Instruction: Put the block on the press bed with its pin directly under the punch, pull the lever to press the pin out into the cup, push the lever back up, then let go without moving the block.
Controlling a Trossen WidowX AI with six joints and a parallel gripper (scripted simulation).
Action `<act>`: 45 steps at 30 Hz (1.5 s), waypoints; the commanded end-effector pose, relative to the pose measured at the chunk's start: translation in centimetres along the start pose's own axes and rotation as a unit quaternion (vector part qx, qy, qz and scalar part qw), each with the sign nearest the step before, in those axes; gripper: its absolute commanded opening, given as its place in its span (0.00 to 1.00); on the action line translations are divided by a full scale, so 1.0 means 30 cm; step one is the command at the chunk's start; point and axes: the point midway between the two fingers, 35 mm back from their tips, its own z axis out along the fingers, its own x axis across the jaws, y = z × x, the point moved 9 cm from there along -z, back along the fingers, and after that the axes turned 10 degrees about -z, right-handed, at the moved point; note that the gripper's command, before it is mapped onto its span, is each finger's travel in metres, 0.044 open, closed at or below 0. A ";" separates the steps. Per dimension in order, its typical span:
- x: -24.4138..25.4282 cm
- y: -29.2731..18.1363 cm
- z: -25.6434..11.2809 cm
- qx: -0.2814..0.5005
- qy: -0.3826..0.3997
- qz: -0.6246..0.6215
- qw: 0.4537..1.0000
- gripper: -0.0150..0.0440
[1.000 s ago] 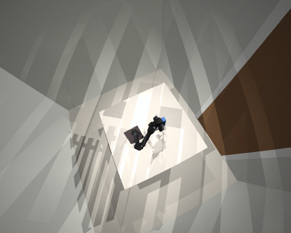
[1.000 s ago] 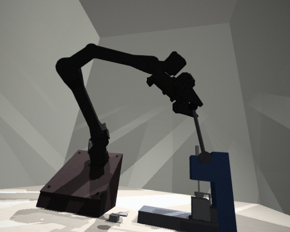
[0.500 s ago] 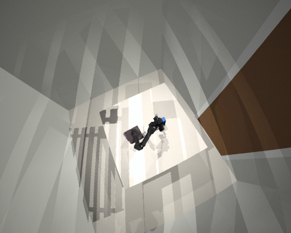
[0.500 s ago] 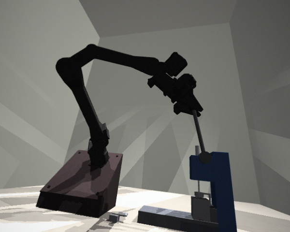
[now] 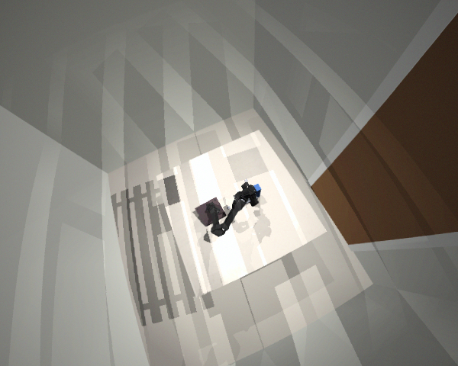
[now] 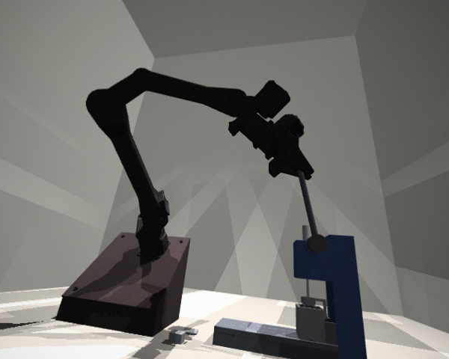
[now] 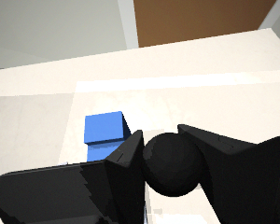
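My gripper (image 6: 305, 173) (image 7: 160, 133) is shut on the black ball knob (image 7: 173, 163) at the top of the lever (image 6: 307, 204). The lever stands up, leaning slightly left in the exterior view. The blue press (image 6: 346, 270) (image 5: 257, 189) (image 7: 104, 128) holds the thin punch (image 6: 307, 287) above a small dark grey piece (image 6: 307, 300), which sits on a grey box-shaped part (image 6: 310, 322). I take the small piece as the block, but its pin and exact alignment cannot be made out. No cup can be made out.
The long grey press base (image 6: 255, 332) extends toward the arm's sloped brown mount (image 6: 112, 272) (image 5: 205, 214). A small grey object (image 6: 176, 336) lies on the table between them, with another small piece (image 6: 194, 331) beside it.
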 end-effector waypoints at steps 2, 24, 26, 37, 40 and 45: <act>0.002 -0.005 -0.005 0.000 -0.002 0.000 1.000 0.25; 0.008 -0.041 -0.026 0.000 -0.002 -0.001 1.000 0.25; 0.009 -0.044 -0.028 0.000 -0.002 -0.001 1.000 0.25; 0.012 -0.062 -0.037 0.000 -0.002 -0.001 1.000 0.25; 0.014 -0.073 -0.042 0.000 -0.002 -0.001 1.000 0.25; 0.018 -0.098 -0.053 0.000 -0.001 -0.001 1.000 0.25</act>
